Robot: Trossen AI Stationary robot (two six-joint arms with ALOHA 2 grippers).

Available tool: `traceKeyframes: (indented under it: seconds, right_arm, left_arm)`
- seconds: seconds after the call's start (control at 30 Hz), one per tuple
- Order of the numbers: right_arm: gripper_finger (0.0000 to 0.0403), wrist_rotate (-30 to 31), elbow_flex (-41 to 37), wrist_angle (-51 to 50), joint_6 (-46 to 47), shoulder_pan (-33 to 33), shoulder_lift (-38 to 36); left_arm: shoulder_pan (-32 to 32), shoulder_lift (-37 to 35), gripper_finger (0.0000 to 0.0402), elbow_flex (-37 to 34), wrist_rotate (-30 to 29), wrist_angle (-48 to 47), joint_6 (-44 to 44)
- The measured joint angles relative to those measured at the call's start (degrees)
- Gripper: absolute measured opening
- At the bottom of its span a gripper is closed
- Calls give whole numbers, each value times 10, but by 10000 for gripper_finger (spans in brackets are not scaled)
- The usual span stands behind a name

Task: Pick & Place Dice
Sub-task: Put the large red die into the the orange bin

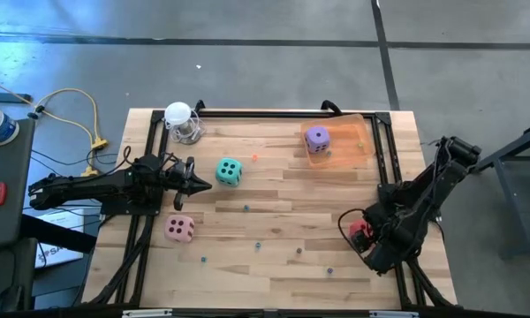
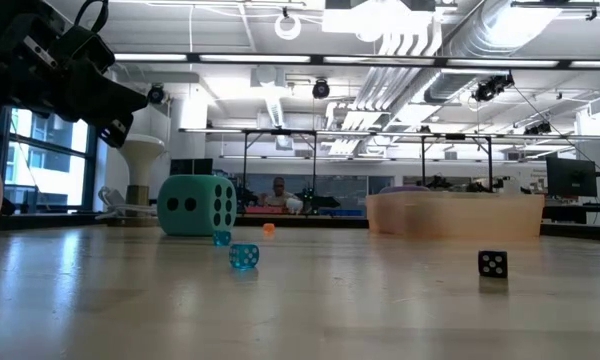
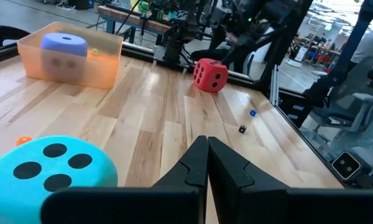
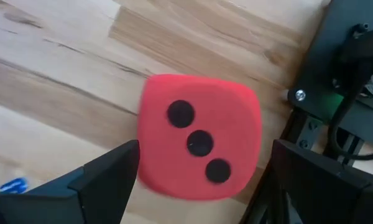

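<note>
Over the wooden table (image 1: pixel 274 221) the right gripper (image 1: pixel 364 237) hovers at about four o'clock from the table's centre, near the right edge, its fingers (image 4: pixel 102 171) spread wide above the red die (image 4: pixel 199 137); the wrist view shows three pips in a diagonal on the die's upper face and a gap between each finger and the die, so nothing is pinched, and the die rests on the wood just beside the dark frame rail. The left gripper (image 1: pixel 205 183) lies at about nine o'clock, fingers pressed together to a point and holding nothing, its tip just beside the teal die (image 1: pixel 229 172), which stands a little toward ten o'clock of centre. The pink die (image 1: pixel 180 229) sits on the table at about eight o'clock, near the left arm's base. The purple die (image 1: pixel 316 140) rests inside the translucent orange bin (image 1: pixel 358 132) at roughly one o'clock, near the table's far edge. A small lamp-like thing with a rounded white top stands at about eleven o'clock. Tiny coloured dice (image 1: pixel 257 244) are scattered over the near half of the table, well apart from one another
</note>
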Motion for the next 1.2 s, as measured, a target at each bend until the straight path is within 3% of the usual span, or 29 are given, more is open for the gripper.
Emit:
traceKeyframes:
  seconds: [0.17,0.3,0.57,1.2]
  right_arm:
    - [357,28,-35,35,-5,5,-33]
    - [357,1,-47,30,9,5,-44]
    - [357,16,-54,67,10,4,-44]
    - [357,17,-55,36,31,3,-64]
  left_arm:
    - [0,0,2,0,0,0,0]
    - [0,0,2,0,0,0,0]
    - [0,0,2,0,0,0,2]
    - [0,0,2,0,0,0,-2]
